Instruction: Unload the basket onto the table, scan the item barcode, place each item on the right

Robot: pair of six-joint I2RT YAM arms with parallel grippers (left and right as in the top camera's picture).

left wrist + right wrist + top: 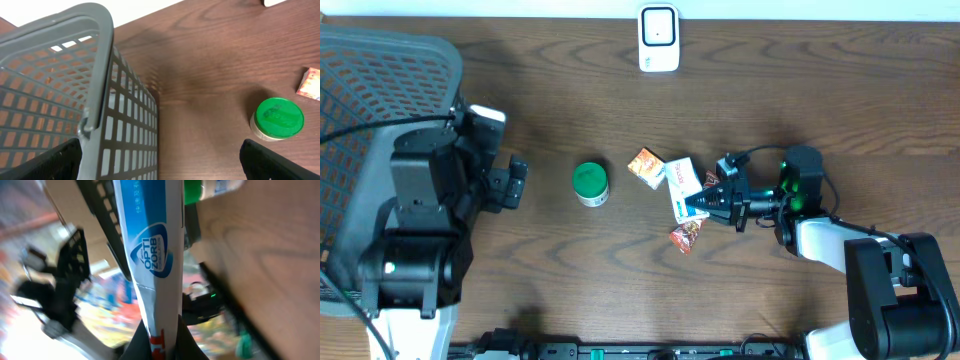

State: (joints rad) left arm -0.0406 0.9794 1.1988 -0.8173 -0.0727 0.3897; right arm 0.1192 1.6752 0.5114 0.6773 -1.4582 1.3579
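The tabletop (560, 90) was dark brown wood. A grey basket (380, 50) stood at its left end. A white scanner (659, 38) sat at the far edge. In the middle stood a green-lidded jar (590, 183). An orange packet (646, 167) lay near it, and a red packet (687, 236) lay closer to the front.

The table (570, 90) was dark wood with a bold grain and a dull, faintly sheened finish; the basket (102, 65) was grey moulded plastic, matt, its mesh walls smooth. The tub lid (279, 117) was bright green plastic with a soft gloss over embossed marks; the white-and-blue packet (155, 245) looked like printed card or film, I couldn't tell which, slick and shiny; the scanner (659, 38) was smooth white plastic.
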